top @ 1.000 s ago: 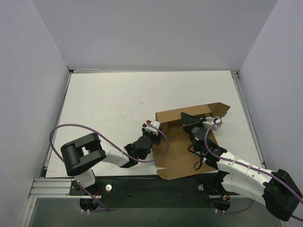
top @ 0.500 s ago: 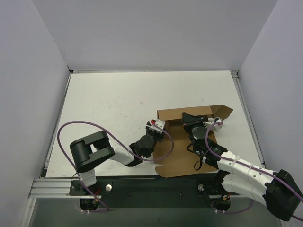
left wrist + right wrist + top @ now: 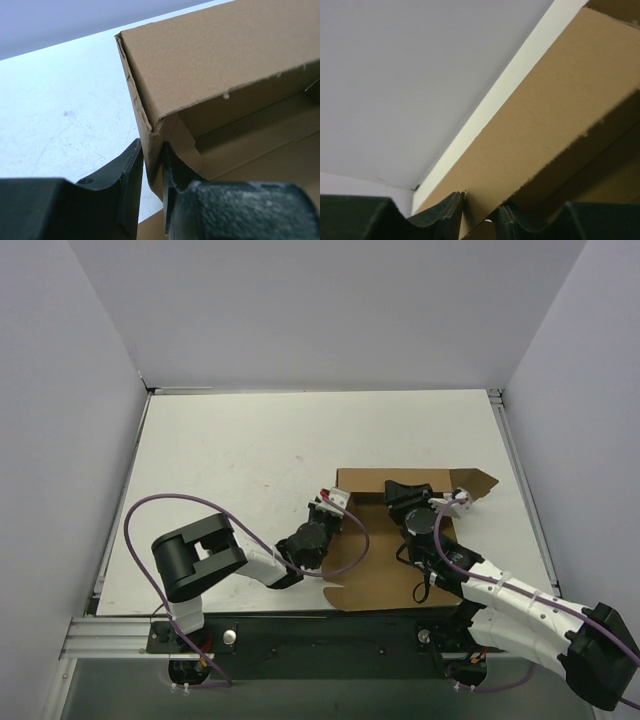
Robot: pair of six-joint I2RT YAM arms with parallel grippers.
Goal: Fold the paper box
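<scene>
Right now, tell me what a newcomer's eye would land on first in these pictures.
The brown paper box stands out first, half-folded on the right side of the white table with its far wall raised. Both arms meet at that wall. The left gripper pinches its left corner, and the right gripper straddles the cardboard further right.

A white desk [image 3: 240,450] fills the middle of the overhead view, matte, with a few faint dark scuffs [image 3: 299,476] near its centre. Plain pale lavender-grey panels close it in on three sides: a far wall [image 3: 330,310], a left wall [image 3: 60,440] and a right wall [image 3: 590,390]. A metal rail [image 3: 105,638] runs along the near edge, and a thin metal strip [image 3: 520,480] borders the desk's right side. The light is soft and even.
</scene>
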